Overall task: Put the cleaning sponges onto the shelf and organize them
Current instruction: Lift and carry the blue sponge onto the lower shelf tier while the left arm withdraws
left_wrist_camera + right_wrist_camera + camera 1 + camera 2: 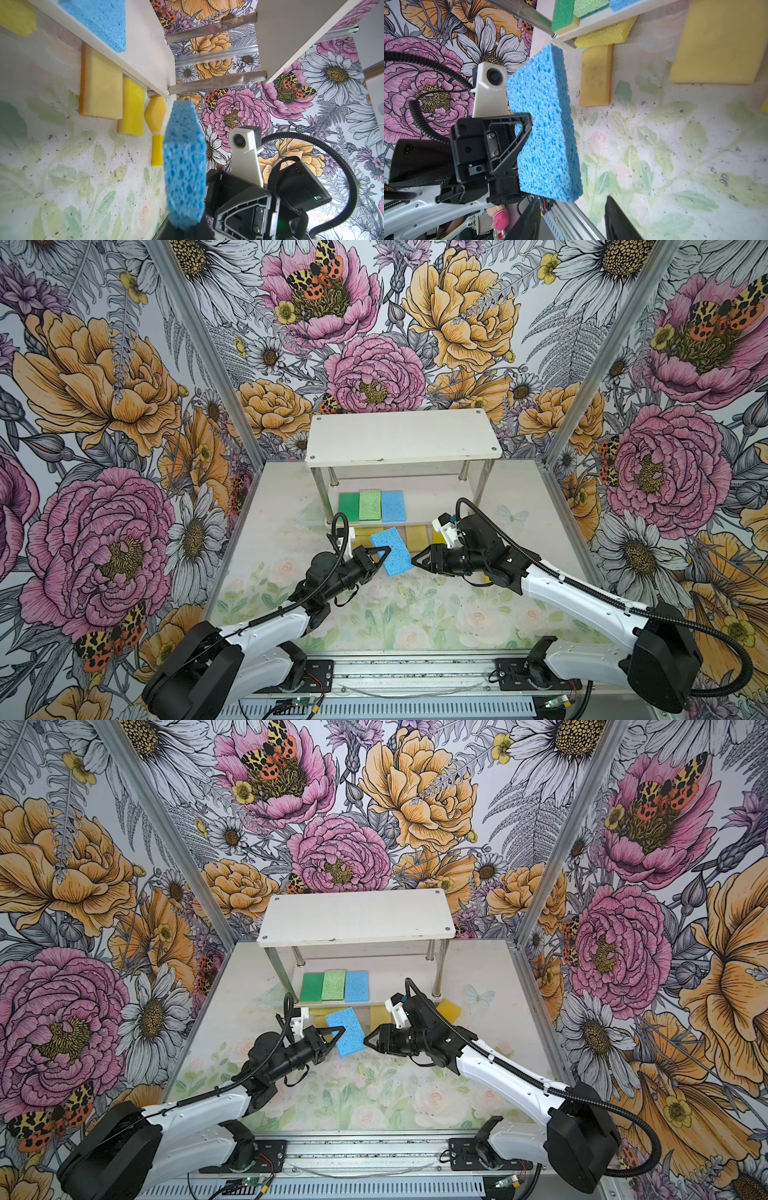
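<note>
a: how far along?
b: three sponges point(370, 504) lie on the shelf's point(401, 439) lower board. the left hand point(386, 551) clamps a blue sponge point(400, 561) in the air before the shelf; the right hand point(415, 562) gapes beside it.
a: remaining?
b: yellow sponges point(415, 536) on the desk point(415, 614), at the shelf's front.

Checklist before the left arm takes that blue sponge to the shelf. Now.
1. Left gripper shut on the held blue sponge: ok.
2. Right gripper open: ok.
3. Right fingertips clear of the held sponge: cannot tell, they sit very close to its edge.
4. Free lower-tier spot on the shelf, right of the shelved blue sponge: ok.
5. Held sponge squared with the shelved row: not ok, it is turned at an angle.
6. Clearance over the yellow sponges in front of the shelf: cannot tell.
</note>
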Robot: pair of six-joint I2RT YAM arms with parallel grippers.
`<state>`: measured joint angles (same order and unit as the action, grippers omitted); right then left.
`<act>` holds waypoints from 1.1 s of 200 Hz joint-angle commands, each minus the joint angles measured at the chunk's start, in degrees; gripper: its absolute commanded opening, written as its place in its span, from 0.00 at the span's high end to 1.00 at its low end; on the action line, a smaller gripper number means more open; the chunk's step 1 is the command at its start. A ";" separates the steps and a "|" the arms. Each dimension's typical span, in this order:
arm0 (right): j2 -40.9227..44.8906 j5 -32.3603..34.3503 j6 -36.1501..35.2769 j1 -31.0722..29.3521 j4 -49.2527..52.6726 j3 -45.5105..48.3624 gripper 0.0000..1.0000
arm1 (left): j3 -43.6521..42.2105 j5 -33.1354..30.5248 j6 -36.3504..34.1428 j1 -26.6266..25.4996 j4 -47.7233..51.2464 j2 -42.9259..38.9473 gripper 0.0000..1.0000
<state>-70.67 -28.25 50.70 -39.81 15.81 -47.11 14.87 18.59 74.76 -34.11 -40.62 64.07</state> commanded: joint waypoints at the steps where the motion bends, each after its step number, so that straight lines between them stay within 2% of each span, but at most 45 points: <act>1: -0.95 0.64 0.89 -0.53 -1.84 -2.00 0.49 | 0.87 -0.70 1.04 -0.62 -5.08 0.70 0.98; 111: -3.25 1.38 1.42 -1.13 -3.60 -3.27 0.65 | 2.49 1.47 0.73 -2.33 -6.25 3.09 0.98; 131: -3.05 1.36 1.68 -1.14 -3.74 -3.22 0.75 | 2.45 1.36 0.95 -2.63 -7.69 4.42 0.98; 150: -2.36 1.89 1.86 -1.14 -3.69 -2.66 0.93 | 2.35 1.45 1.03 -2.68 -8.42 5.34 0.98; 174: -1.19 2.80 2.28 -0.89 -3.74 -1.43 1.00 | 2.44 1.68 0.66 -2.66 -7.83 5.62 0.96; 180: -0.88 3.02 2.38 -0.79 -3.69 -1.17 1.00 | 2.61 1.92 0.41 -2.61 -7.20 5.62 0.90; 194: -0.06 3.98 2.64 -0.38 -3.69 -0.53 1.00 | 3.61 3.13 -0.95 -2.29 -3.52 5.30 0.63; 208: 1.14 5.59 3.17 0.46 -3.60 0.36 1.00 | 5.38 4.17 -3.81 -1.97 3.42 3.51 0.50; 220: 2.40 7.44 3.57 1.56 -3.60 1.26 1.00 | 7.00 3.55 -7.25 -1.63 13.35 0.29 0.39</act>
<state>-71.40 -25.02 53.15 -40.01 13.89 -47.55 18.28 20.40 73.34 -36.25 -41.12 68.84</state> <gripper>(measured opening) 0.051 0.521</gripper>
